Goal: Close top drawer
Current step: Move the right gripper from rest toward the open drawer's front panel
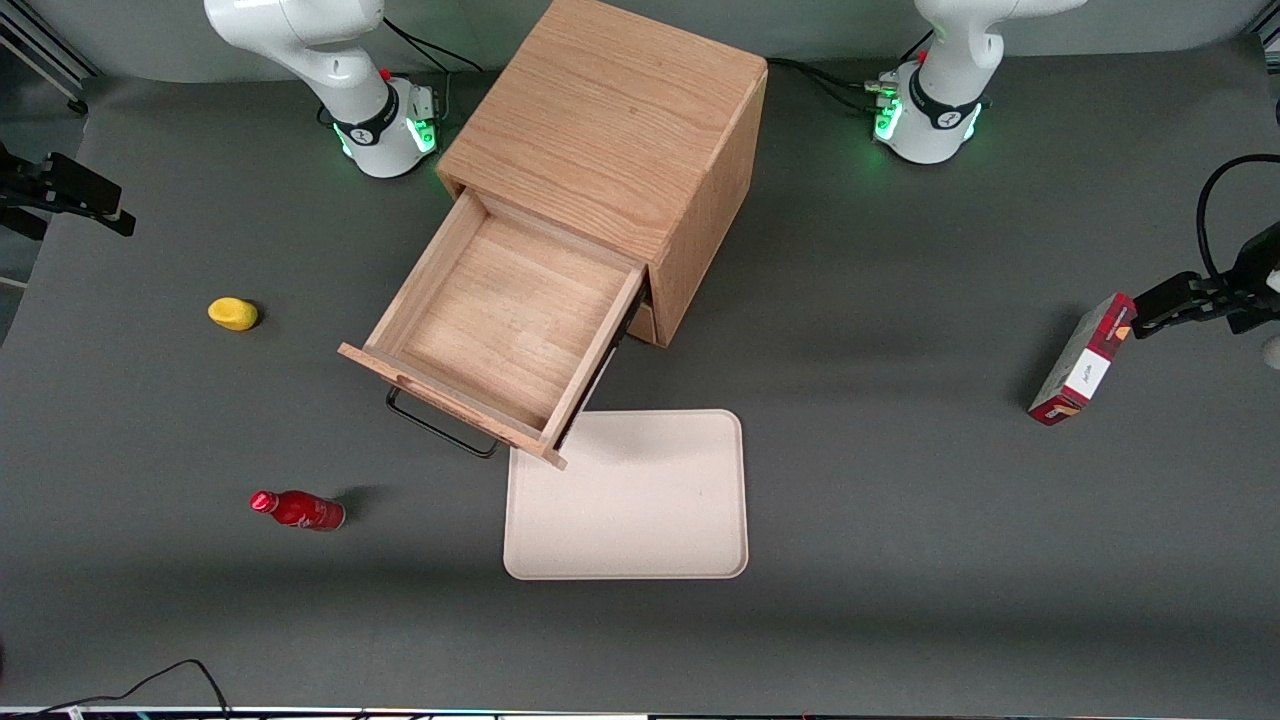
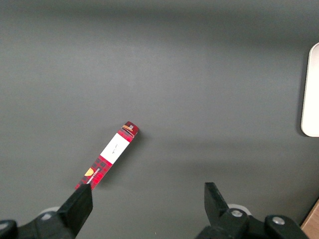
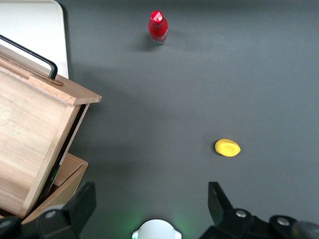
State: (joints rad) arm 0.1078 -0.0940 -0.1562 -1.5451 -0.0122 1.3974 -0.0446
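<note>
Front view: at the working arm's end of the table, the gripper hangs above the edge, well apart from everything. A yellow object and a red bottle (upright) are between it and the cabinet. The top drawer stands pulled far out, its black handle just beside the beige tray. In the right wrist view the fingers are spread wide, holding nothing, the drawer off to one side of them.
</note>
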